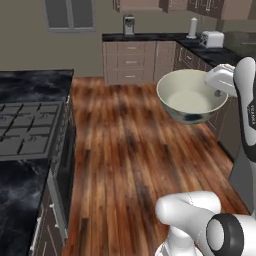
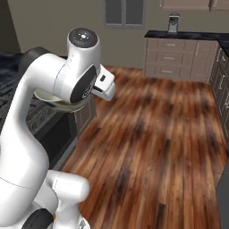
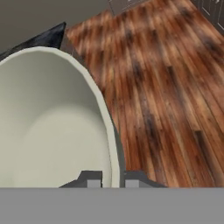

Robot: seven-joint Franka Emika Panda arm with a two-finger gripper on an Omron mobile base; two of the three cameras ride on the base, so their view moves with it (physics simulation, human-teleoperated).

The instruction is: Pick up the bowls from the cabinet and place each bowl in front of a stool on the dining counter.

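My gripper is shut on the rim of the cream-white bowl, one finger inside the wall and one outside. In the left base view this bowl hangs upright in the air above the wooden floor, held at its right edge by the gripper. From the right base view a sliver of the bowl peeks out behind my arm. The dining counter, black marble with a gas cooktop, lies to the left of the bowl. The stools and the other bowl are out of view. I cannot tell which wall cabinet is the task's.
Wooden floor stretches between the island and the back units. Taupe drawers stand under a black worktop with a coffee machine, a white roll and a toaster. More base units run along the right.
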